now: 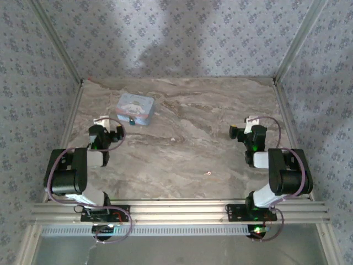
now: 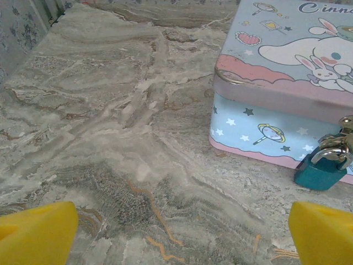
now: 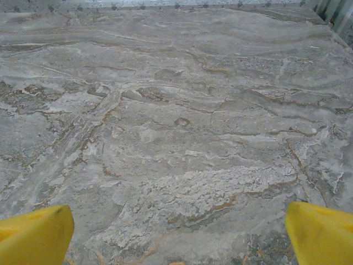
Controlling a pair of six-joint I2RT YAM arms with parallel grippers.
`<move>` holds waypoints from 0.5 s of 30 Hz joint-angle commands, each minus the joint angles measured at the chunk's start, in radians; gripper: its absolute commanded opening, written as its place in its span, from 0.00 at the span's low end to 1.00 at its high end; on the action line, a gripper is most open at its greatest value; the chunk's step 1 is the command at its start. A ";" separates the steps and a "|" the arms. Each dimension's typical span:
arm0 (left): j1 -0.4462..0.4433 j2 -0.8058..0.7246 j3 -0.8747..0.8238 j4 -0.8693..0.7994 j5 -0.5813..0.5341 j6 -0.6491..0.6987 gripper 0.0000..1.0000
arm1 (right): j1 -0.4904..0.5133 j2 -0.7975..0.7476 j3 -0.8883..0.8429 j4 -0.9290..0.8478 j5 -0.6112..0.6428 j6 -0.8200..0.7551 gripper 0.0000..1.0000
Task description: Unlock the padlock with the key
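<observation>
Presently: left gripper [image 2: 179, 234], jaws spread, empty, low near padlock [image 2: 324, 168], which hangs at tin's [image 2: 265, 127] clasp; likely poised to steady it. Right gripper [image 3: 176, 234], jaws spread, empty, over table [image 3: 176, 110]. Key [image 1: 209, 174] lies loose, nearer right gripper, unclaimed.

Pale blue cartoon-printed tin box [image 1: 135, 109] on marble-patterned table [image 1: 187, 154], floral-patterned walls [image 1: 182, 33]

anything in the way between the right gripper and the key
Nothing visible does. Bare table lies between the right gripper and the key, which sits nearer the arm bases than the gripper.
</observation>
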 commanded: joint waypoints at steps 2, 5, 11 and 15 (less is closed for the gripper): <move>-0.004 -0.001 0.016 -0.002 0.006 -0.005 0.98 | -0.003 0.002 0.016 -0.016 -0.012 -0.015 1.00; -0.003 -0.002 0.017 -0.002 0.006 -0.005 0.98 | -0.004 0.001 0.017 -0.016 -0.014 -0.014 1.00; -0.003 -0.002 0.017 -0.001 0.006 -0.005 0.98 | -0.008 0.002 0.016 -0.016 -0.018 -0.012 1.00; -0.003 -0.002 0.017 -0.001 0.006 -0.004 0.98 | -0.007 0.001 0.016 -0.016 -0.020 -0.013 1.00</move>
